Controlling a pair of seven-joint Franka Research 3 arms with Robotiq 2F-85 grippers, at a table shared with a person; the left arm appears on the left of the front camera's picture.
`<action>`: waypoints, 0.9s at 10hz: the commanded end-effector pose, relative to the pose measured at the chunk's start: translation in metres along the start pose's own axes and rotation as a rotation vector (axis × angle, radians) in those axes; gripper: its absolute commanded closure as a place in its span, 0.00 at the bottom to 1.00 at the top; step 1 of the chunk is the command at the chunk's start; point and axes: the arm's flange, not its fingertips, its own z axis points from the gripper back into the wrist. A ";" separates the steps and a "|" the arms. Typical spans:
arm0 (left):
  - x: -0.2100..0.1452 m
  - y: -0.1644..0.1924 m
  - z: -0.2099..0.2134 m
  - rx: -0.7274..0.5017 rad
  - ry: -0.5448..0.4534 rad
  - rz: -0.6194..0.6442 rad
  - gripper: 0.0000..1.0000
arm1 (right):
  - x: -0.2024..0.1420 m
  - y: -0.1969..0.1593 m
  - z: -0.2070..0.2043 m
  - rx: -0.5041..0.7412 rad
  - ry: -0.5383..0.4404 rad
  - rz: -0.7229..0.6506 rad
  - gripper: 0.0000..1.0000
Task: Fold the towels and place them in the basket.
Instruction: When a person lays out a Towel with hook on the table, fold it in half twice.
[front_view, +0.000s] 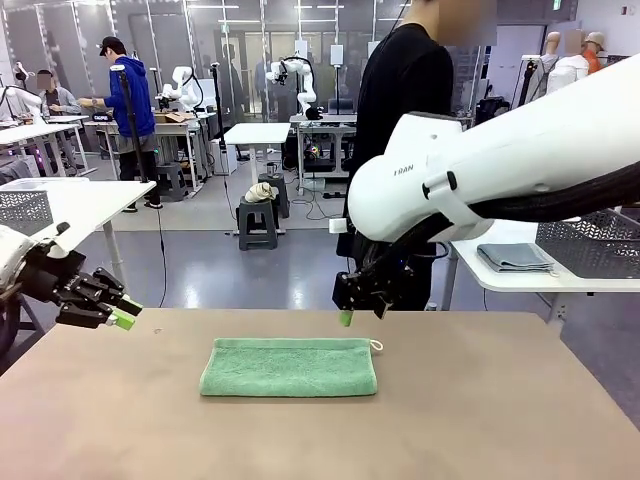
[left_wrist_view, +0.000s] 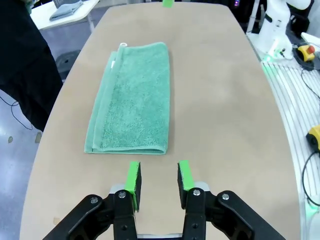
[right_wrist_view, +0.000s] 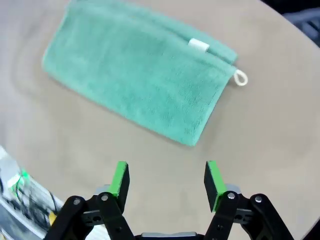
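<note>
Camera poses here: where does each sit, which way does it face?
Front: fixed between the arms, facing across the table toward the person; left gripper and right gripper show, both open.
Left wrist: on the left arm, looking along the table at the towel's short end; own fingers at bottom.
Right wrist: on the right arm, looking down at the towel; own fingers at bottom.
Shared: all three see the towel.

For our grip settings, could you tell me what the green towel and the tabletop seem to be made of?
Green towel: soft terry cloth, judging by its nubby pile. Tabletop: smooth matte tan surface, probably laminate; hard to confirm.
</note>
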 end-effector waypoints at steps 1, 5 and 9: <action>0.003 0.007 -0.009 -0.013 0.036 0.064 0.60 | -0.005 0.005 -0.026 -0.041 -0.107 -0.172 0.24; 0.001 0.001 -0.005 -0.007 0.007 0.025 0.60 | 0.011 -0.015 -0.072 -0.118 -0.071 -0.294 0.24; 0.001 0.001 -0.005 -0.007 0.007 0.025 0.60 | 0.031 -0.044 -0.115 -0.112 -0.016 -0.407 0.24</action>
